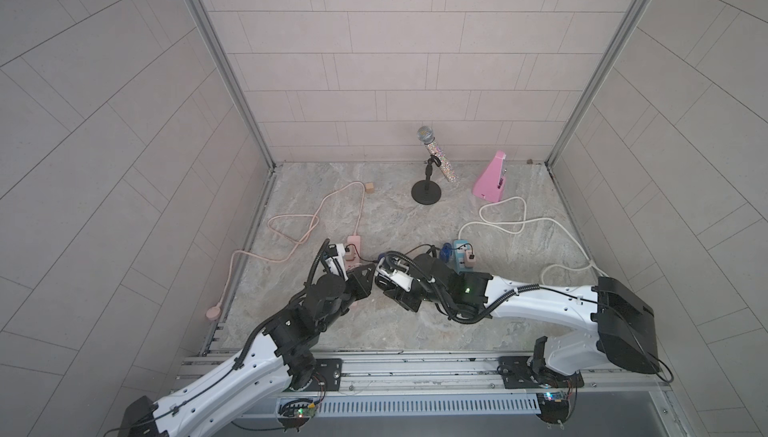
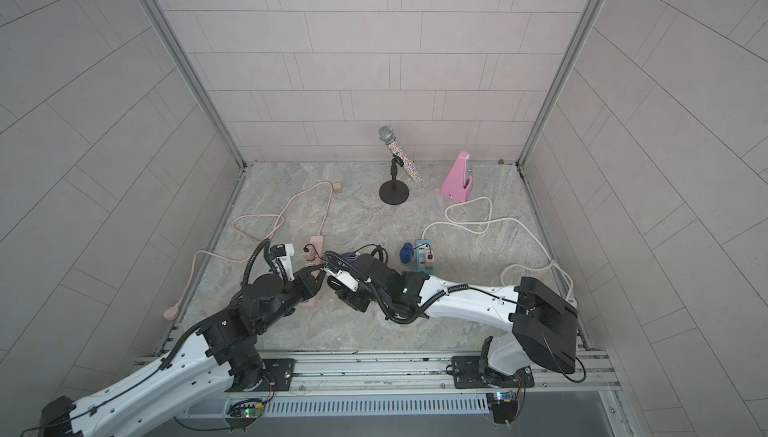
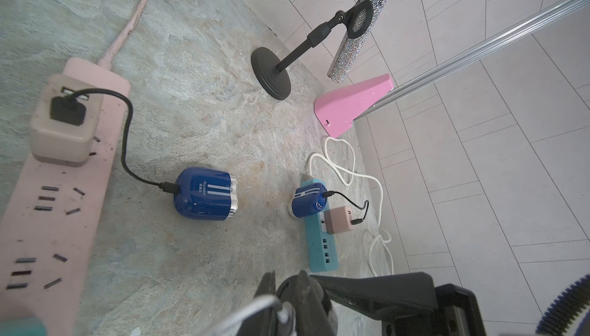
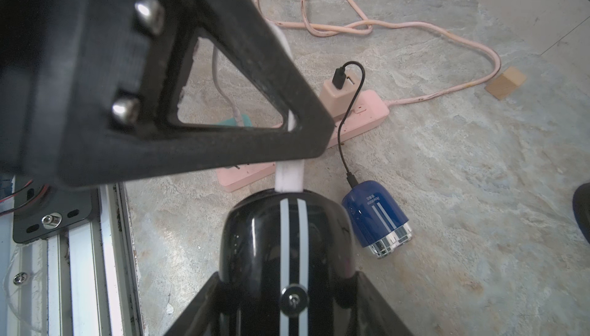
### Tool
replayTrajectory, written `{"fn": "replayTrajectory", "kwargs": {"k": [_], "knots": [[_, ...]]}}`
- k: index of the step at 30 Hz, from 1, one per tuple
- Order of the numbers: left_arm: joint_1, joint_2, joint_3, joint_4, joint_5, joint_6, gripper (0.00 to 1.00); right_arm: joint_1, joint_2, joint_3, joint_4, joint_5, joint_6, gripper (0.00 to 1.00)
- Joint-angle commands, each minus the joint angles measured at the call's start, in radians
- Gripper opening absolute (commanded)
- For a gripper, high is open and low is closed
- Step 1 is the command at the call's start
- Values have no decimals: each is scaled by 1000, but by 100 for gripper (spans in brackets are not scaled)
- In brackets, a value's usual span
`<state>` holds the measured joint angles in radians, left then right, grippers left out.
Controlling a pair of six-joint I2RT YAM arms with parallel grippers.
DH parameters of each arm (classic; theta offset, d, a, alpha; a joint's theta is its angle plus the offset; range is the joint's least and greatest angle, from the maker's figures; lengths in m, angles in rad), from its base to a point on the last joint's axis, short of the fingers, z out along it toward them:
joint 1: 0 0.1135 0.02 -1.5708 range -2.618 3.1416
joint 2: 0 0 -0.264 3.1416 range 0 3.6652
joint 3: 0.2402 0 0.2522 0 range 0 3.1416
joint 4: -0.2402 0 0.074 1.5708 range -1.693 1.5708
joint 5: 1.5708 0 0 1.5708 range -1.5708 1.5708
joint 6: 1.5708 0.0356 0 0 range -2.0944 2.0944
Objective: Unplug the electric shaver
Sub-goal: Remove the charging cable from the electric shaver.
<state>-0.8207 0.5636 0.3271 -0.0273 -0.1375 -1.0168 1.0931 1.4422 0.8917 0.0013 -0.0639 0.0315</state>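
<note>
A glossy black electric shaver (image 4: 284, 238) with two white stripes is held between the fingers of my right gripper (image 4: 287, 299), a little above the floor. A white plug (image 4: 289, 176) sticks out of its far end. My left gripper (image 3: 285, 305) meets it there, its fingers (image 4: 223, 95) pressed on either side of the plug and its white cable (image 3: 252, 309). In both top views the two grippers meet over the stone floor, the left gripper (image 2: 320, 268) tip to tip with the right gripper (image 2: 332, 275); the shaver is mostly hidden under them.
A blue shaver (image 3: 204, 194) lies on the floor, wired by a black cable to a beige adapter (image 3: 60, 120) on a pink power strip (image 3: 48, 222). Another blue shaver (image 3: 308, 200) stands by a teal power strip (image 3: 322, 254). Microphone stand (image 1: 427, 194), pink metronome (image 1: 492, 181) and wooden cube (image 1: 370, 187) stand at the back.
</note>
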Motion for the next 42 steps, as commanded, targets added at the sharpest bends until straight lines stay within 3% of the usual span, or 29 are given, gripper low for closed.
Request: {"fn": "replayTrajectory", "kwargs": {"k": [1,12,20,42], "knots": [[-3,5,-16,50,-7,-12,18,7,-28,-7,47,-13,6,31],[-3,13,-10,42,9,-17,18,9,-18,-6,49,-11,7,31],[-3,11,-16,48,11,-23,1,10,-9,7,56,7,23,30],[-4,-104,-25,-3,-83,17,0,22,-65,-51,37,-29,81,27]]}}
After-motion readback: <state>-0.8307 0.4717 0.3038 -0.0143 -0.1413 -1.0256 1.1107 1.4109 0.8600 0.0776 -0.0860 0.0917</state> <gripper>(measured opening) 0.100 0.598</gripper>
